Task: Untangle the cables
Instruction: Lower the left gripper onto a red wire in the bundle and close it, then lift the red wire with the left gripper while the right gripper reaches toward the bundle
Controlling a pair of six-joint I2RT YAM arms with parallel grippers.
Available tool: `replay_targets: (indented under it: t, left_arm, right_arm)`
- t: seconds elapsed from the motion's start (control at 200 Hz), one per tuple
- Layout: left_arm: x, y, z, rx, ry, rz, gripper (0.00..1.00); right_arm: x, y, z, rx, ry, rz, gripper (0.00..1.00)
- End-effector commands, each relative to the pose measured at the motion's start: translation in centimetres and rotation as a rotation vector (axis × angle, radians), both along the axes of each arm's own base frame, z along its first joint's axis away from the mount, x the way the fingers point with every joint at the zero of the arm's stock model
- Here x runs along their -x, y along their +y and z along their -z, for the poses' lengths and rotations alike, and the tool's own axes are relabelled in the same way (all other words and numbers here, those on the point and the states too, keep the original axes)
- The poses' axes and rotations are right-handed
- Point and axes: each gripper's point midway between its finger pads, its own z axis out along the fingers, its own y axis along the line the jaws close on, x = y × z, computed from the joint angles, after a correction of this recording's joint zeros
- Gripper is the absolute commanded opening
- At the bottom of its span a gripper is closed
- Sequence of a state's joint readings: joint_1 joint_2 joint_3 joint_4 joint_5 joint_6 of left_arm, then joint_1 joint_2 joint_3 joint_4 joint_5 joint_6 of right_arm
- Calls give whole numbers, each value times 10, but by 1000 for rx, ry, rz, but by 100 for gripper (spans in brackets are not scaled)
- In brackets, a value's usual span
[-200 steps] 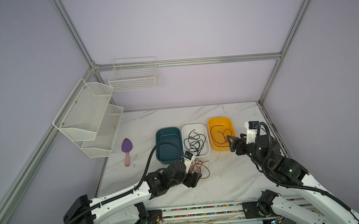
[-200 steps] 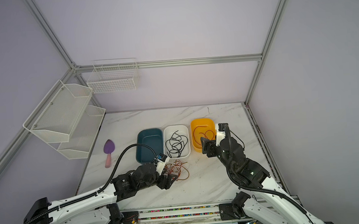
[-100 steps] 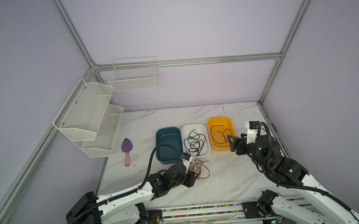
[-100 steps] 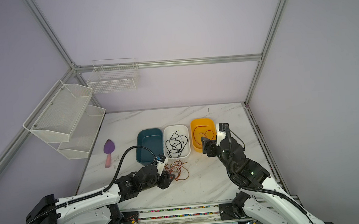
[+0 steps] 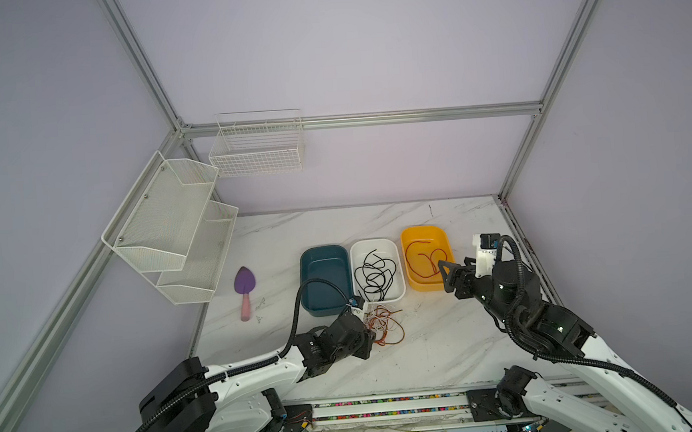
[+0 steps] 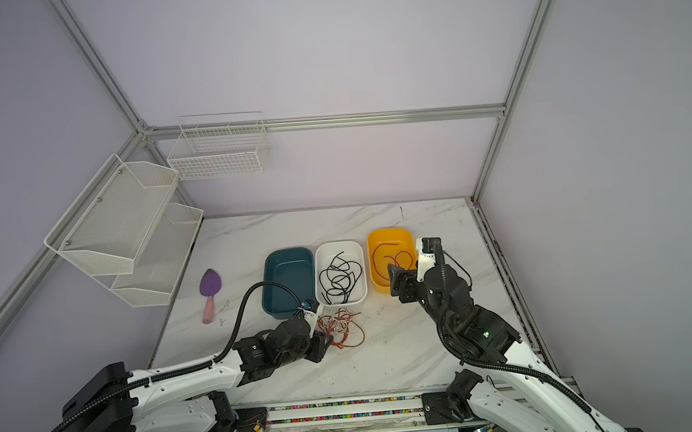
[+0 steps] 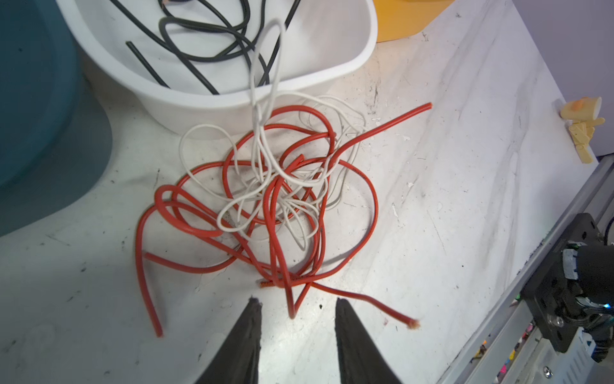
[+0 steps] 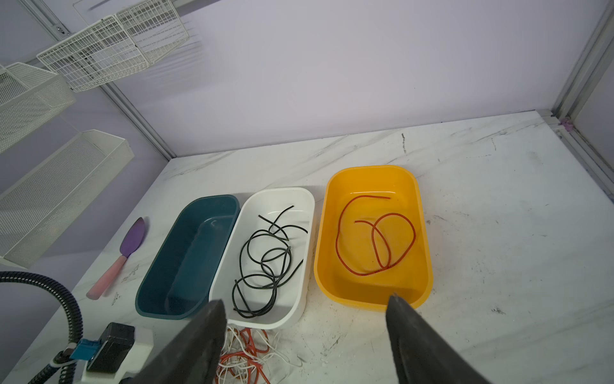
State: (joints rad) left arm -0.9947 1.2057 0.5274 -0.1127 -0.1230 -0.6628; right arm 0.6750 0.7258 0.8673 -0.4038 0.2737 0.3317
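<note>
A tangle of red and white cables (image 5: 383,325) (image 6: 344,327) (image 7: 275,199) lies on the marble table just in front of the white tray (image 5: 375,242). My left gripper (image 5: 367,341) (image 7: 297,301) is low at the tangle's near edge. Its jaws are open a little, and the tip of a red loop (image 7: 292,314) lies between them, untouched. Black cables (image 5: 375,273) (image 8: 269,262) lie in the white tray, and one red cable (image 5: 424,259) (image 8: 375,239) in the yellow tray (image 5: 422,229). My right gripper (image 5: 448,276) (image 8: 305,299) hovers wide open and empty near the yellow tray's front.
An empty blue tray (image 5: 325,272) stands left of the white one. A purple trowel with a pink handle (image 5: 244,289) lies further left. Mesh shelves (image 5: 170,225) and a wire basket (image 5: 258,144) hang on the walls. A small yellow object (image 7: 583,123) sits near the table's edge.
The left gripper has shifted slightly left and dropped to the tangle's near edge, and its jaws have narrowed. The right arm has not moved.
</note>
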Motion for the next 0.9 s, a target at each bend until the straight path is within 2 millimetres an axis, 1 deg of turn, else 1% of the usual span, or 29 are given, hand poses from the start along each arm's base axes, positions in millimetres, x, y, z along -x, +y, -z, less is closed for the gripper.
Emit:
replay_targets:
  t: [0.0,0.07,0.135,0.305,0.475,0.635,0.895]
  left_arm:
    - [-9,-3,-4,19,-22,-29,36]
    - [-10,-4,-1,18,-19,-29,35]
    - [-11,-5,-1,20,-19,-30,32]
    - [-13,-6,1,18,-14,-30,30]
    - [-14,-7,4,21,-9,-31,27]
    - [-15,-9,7,20,-4,-30,20]
    - [-14,-7,2,29,-7,-30,10]
  right_arm:
    - [0,-1,7,9,14,12,79]
    - [0,-1,7,8,14,13,79]
    - [0,-1,7,7,14,13,79]
    - [0,-1,7,7,14,11,79]
    - [0,-1,7,7,16,11,79]
    - [0,0,7,6,17,10,79]
    - [0,-1,7,5,16,10,79]
